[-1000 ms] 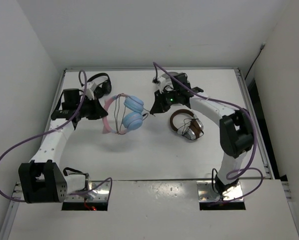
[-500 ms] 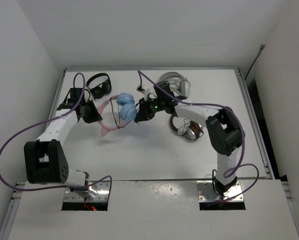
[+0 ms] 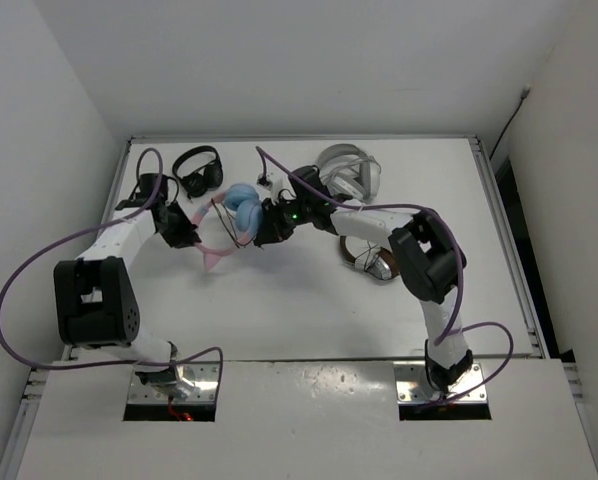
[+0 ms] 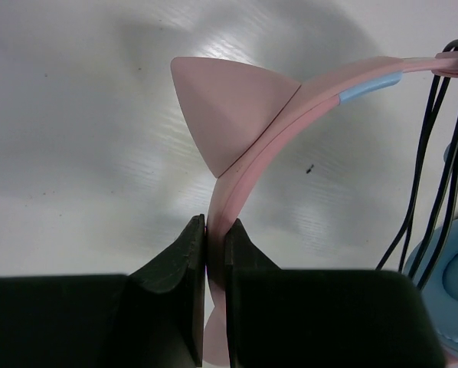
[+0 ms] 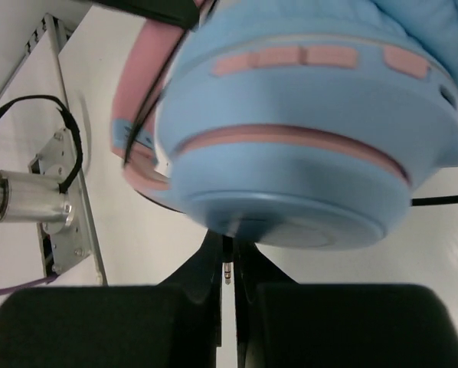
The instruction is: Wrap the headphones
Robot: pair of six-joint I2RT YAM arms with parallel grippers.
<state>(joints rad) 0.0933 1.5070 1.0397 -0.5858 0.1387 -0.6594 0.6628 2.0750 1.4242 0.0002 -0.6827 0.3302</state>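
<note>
The headphones [image 3: 241,203] have light-blue ear cups and a pink headband [image 4: 290,103] with a cat ear. They hang between my two grippers above the table's left middle. My left gripper [image 4: 214,230] is shut on the pink headband, also shown in the top view [image 3: 186,233]. My right gripper [image 5: 227,253] is shut on the cable's metal plug [image 5: 227,270], right under a blue ear cup [image 5: 305,146]; it also shows in the top view [image 3: 262,226]. Black cable strands [image 4: 428,176] run over the headband.
A small black pair of headphones [image 3: 199,170] lies at the far left. A white-grey pair [image 3: 349,172] lies at the far middle. A brown pair [image 3: 374,255] lies right of centre. A metal fitting [image 5: 30,201] shows at the table's edge.
Both grippers have moved left and down with the headphones. The ear cups have swung together and the right gripper has closed in on them.
</note>
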